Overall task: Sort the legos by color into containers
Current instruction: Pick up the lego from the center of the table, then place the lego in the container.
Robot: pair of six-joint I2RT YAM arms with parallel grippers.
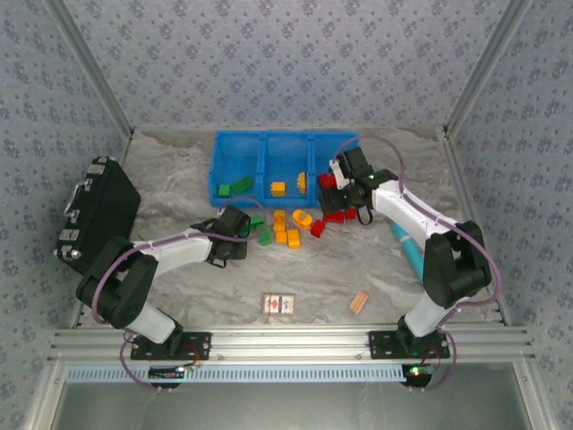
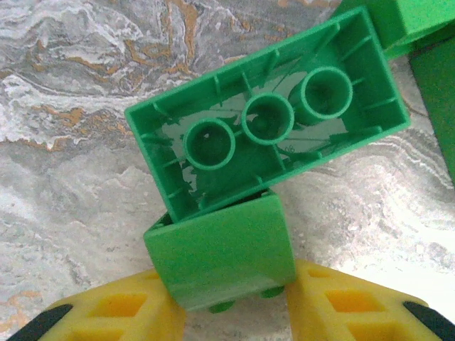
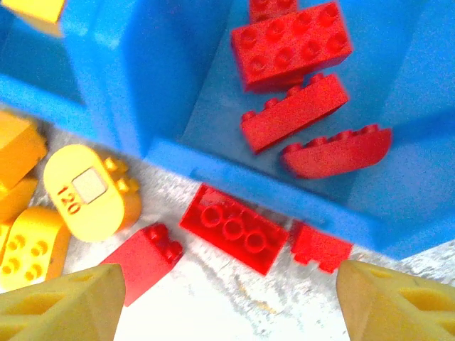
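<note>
The left gripper [image 2: 227,288] is clamped on a small green brick [image 2: 220,256], and the leftmost blue bin [image 1: 237,158] lies straight ahead. The right gripper [image 3: 227,277], jaws apart, hangs beside a slantwise red brick [image 3: 233,229].

The blue containers [image 1: 237,157] form one long tray of three bins: green legos [image 1: 242,184] lie in the left bin, orange-yellow legos [image 1: 278,188] in the middle, red legos [image 3: 291,42] in the right. Just in front of the tray, loose orange-yellow bricks [image 1: 288,230] and loose red bricks [image 3: 233,227] lie on the table. A small green brick [image 2: 220,259] sits clamped between the fingers of the left gripper [image 2: 231,312], touching an upturned green brick [image 2: 266,124].
</note>
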